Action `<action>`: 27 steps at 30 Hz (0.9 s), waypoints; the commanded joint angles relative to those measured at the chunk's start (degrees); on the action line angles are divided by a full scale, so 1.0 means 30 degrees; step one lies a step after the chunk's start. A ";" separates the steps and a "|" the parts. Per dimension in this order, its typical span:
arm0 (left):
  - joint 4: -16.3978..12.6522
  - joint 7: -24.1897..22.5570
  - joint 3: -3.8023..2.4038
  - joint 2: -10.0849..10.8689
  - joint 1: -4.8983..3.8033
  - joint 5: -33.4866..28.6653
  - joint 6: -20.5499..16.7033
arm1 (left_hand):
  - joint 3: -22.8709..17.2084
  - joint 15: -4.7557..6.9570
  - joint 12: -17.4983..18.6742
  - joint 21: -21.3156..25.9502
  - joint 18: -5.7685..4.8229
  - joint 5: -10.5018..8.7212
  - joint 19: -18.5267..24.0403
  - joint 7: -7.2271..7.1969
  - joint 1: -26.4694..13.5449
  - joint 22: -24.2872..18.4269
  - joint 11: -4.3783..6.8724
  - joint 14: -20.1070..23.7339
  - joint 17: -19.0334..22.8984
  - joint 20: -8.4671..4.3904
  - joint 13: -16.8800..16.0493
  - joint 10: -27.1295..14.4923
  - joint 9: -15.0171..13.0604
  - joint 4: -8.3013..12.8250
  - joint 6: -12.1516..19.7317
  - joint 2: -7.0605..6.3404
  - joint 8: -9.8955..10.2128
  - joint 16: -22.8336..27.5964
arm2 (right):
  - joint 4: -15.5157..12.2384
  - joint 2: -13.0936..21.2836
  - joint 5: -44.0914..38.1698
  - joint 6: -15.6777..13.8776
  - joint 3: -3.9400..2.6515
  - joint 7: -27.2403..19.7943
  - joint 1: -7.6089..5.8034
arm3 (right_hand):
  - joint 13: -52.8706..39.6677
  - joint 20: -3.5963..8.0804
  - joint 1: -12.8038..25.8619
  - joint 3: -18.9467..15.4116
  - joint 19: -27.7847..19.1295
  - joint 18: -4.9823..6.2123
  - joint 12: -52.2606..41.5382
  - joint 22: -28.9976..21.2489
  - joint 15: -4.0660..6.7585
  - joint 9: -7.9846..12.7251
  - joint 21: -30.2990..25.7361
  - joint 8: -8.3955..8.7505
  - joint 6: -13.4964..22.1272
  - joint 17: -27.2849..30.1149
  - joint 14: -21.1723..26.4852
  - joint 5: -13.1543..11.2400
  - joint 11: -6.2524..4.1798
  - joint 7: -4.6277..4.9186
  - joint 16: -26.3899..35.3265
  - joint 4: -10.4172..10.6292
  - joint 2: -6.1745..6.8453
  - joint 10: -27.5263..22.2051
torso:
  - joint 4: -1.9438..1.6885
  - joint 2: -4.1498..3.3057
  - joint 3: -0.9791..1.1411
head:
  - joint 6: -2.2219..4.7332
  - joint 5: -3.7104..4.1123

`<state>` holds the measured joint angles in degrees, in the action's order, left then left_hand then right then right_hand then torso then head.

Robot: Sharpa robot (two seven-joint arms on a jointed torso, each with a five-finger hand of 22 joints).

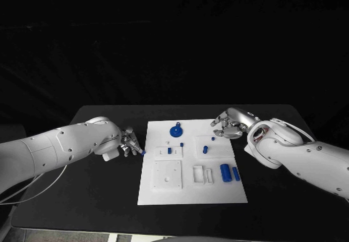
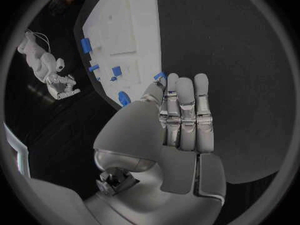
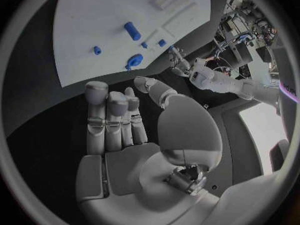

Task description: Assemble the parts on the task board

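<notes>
- Where the left arm comes in over the black tabletop (image 1: 87, 191), the left hand (image 1: 129, 142) sits just beside the left edge of the task board (image 1: 190, 194); in the left wrist view its fingers (image 2: 185, 112) lie straight and side by side, and a small blue piece (image 2: 160, 76) shows right at the fingertips, though I cannot tell whether the hand pinches it or merely hovers by it.
- On the tabletop's middle lies the white task board, a flat rectangular plate with raised white blocks: a square block (image 1: 167, 174) at its near left and a narrow slotted block (image 1: 202, 174) beside it.
- At the far end of the board rests a round blue disc with a small stem (image 1: 176, 130); nearer, small blue pegs (image 1: 169, 149) stand about the middle, one more (image 1: 205, 148) to their right.
- Near the board's right edge two blue cylinders (image 1: 230, 173) lie side by side, touching or nearly so.
- Over the far right corner of the board hangs the right hand (image 1: 230, 127), fingers loosely curled downward; in the right wrist view its fingers (image 3: 112, 120) lie close together and hold nothing.
- Behind the tabletop the room is black.
</notes>
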<state>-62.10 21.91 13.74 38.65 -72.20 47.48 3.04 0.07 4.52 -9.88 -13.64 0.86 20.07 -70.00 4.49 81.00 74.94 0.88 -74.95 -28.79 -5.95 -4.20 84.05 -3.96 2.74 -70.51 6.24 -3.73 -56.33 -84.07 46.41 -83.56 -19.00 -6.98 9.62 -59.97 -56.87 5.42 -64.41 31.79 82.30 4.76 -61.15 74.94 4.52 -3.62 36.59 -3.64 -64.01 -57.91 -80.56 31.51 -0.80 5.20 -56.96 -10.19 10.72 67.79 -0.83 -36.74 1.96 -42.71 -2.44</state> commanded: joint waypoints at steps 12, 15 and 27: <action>-0.0455 -0.1114 -0.0009 0.0578 0.0034 -0.5524 0.0244 | -0.0783 0.0180 -0.0408 -0.0615 -0.0179 0.0356 0.0367 -0.0851 -0.0750 0.0413 0.0159 0.0116 -0.0130 -0.0084 -0.0026 0.0795 -0.1738 0.0629 -0.0993 -0.0124 -0.0007 -0.0499 | -0.0016 -0.0029 0.0020 0.0167 -0.0014 -0.0230 0.0029 | 0.0007 0.0022 0.0138 0.0108 -0.0064 0.0264 0.0055 0.1180 -0.0020 0.0017 -0.0152 0.0036 0.0041 0.0034 0.0091 0.0044 -0.0002 0.0072 0.0069 0.0030 -0.0028 -0.0127 | -0.0004 0.0004 0.0001 | 0.0040 -0.0067; -0.0511 -0.1189 -0.0013 0.0697 0.0031 -0.6234 0.0156 | -0.0819 0.0196 -0.0487 -0.0693 -0.0183 0.0383 0.0382 -0.0862 -0.0793 0.0413 0.0171 0.0127 -0.0168 -0.0098 -0.0040 0.0796 -0.1796 0.0673 -0.1020 -0.0121 -0.0008 -0.0606 | -0.0012 -0.0029 0.0027 0.0154 -0.0014 -0.0242 0.0030 | 0.0007 0.0022 0.0138 0.0108 -0.0064 0.0264 0.0055 0.1180 -0.0020 0.0017 -0.0152 0.0036 0.0041 0.0034 0.0091 0.0044 -0.0002 0.0072 0.0069 0.0030 -0.0028 -0.0127 | -0.0006 0.0007 0.0002 | 0.0050 -0.0063; -0.1490 -0.2434 -0.0035 0.1561 -0.0011 -0.4103 -0.2385 | 0.0112 0.0039 0.0586 -0.0640 -0.0145 -0.0789 0.0383 -0.0708 -0.0628 0.0305 0.0023 0.0149 0.0053 0.0021 0.0093 0.0000 -0.1510 0.0606 -0.0172 -0.0849 0.0019 -0.0296 | -0.0100 0.0025 0.0055 0.0112 -0.0014 -0.0310 0.0047 | 0.0033 0.0023 0.0127 0.0120 -0.0064 0.0262 0.0078 0.1180 -0.0019 0.0017 -0.0162 0.0037 0.0039 0.0037 0.0093 0.0048 -0.0003 0.0070 0.0072 0.0006 -0.0038 -0.0146 | -0.0017 0.0020 0.0018 | -0.0004 -0.0150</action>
<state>-65.91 17.62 13.67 43.11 -72.17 31.88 -0.08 0.02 5.01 -8.32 -15.84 0.86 17.92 -69.18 2.44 78.95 74.92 1.24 -74.58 -28.69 -6.15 -3.94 83.84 -9.15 4.56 -71.51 4.38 -3.62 -57.45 -84.17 46.45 -83.40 -19.01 -6.98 9.37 -59.88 -56.87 5.42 -64.41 31.79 82.29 4.75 -61.15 74.93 4.52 -3.62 36.33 -3.64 -64.02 -57.86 -80.56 31.51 -0.81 5.18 -56.96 -10.19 10.72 67.79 -0.85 -36.72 1.99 -42.56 -2.76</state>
